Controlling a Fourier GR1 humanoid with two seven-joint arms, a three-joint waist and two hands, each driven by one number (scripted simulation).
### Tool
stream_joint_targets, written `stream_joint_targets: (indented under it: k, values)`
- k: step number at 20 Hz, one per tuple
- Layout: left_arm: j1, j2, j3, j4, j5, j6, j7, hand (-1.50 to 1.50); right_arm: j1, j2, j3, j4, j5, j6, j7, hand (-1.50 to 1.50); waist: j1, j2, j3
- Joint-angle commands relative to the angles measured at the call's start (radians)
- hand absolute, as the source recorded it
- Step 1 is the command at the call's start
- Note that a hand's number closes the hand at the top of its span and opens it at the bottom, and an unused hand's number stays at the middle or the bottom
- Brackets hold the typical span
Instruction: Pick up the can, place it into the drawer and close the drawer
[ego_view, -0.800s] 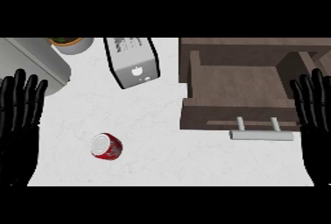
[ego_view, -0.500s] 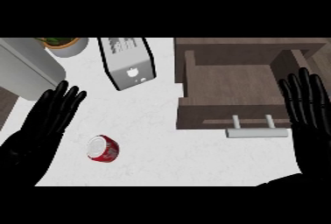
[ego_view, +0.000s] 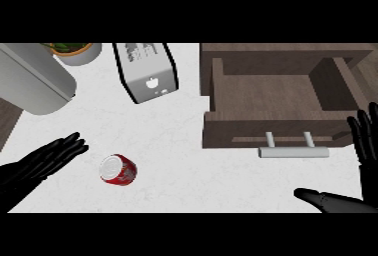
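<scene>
I am holding my left hand (ego_view: 40, 165) flat, fingers straight, just beside the can (ego_view: 118, 170) (standing upright); drawer (ego_view: 277, 131) standing open.

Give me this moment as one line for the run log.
phase: reaching | left hand: open, beside can, not touching | right hand: open | drawer: open, no can inside

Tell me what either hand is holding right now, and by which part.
Nothing is held. The left hand is open beside the red can, apart from it. The right hand is open at the right edge.
</scene>
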Motion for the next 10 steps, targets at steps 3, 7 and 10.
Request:
stream_joint_targets:
  k: [3,7,10]
  values:
    - [-0.006,0.164,0.135,0.096,0.227,-0.155,0.05,-1.5,0.094,-0.06,-0.139,-0.016,-0.13,0.088,-0.037,-1.5,0.002,-0.001,0.001]
    - [0.062,0.136,0.191,0.083,0.208,-0.239,0.037,-1.5,0.14,-0.052,-0.161,-0.059,-0.178,0.131,-0.008,-1.5,0.008,-0.002,0.001]
    - [0.01,0.223,0.249,0.192,0.355,-0.281,0.057,-1.5,0.145,-0.048,-0.199,0.038,-0.189,0.173,-0.12,-1.5,0.005,-0.001,0.001]
